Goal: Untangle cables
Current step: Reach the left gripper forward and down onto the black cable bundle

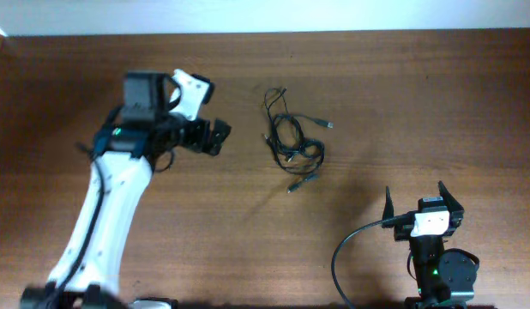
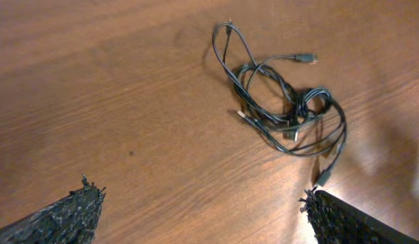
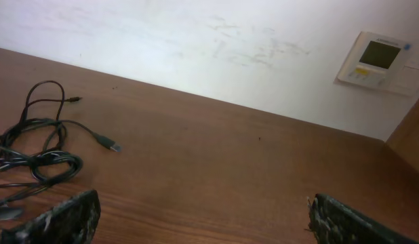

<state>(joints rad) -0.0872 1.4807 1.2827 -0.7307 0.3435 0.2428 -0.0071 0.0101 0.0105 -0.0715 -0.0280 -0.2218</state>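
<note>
The cables (image 1: 291,142) are thin black cords with small plug ends, lying in one tangled bundle on the wooden table (image 1: 402,103) at its middle. In the left wrist view the tangle (image 2: 284,102) lies ahead and to the right of the fingers. In the right wrist view it (image 3: 33,156) lies at the far left. My left gripper (image 1: 215,136) is open and empty, to the left of the tangle and apart from it. My right gripper (image 1: 417,199) is open and empty near the front right, well clear of the cables.
A thicker black cable (image 1: 351,249) loops from the right gripper to the front edge. A white wall (image 3: 196,41) with a small control panel (image 3: 380,59) stands behind the table's far edge.
</note>
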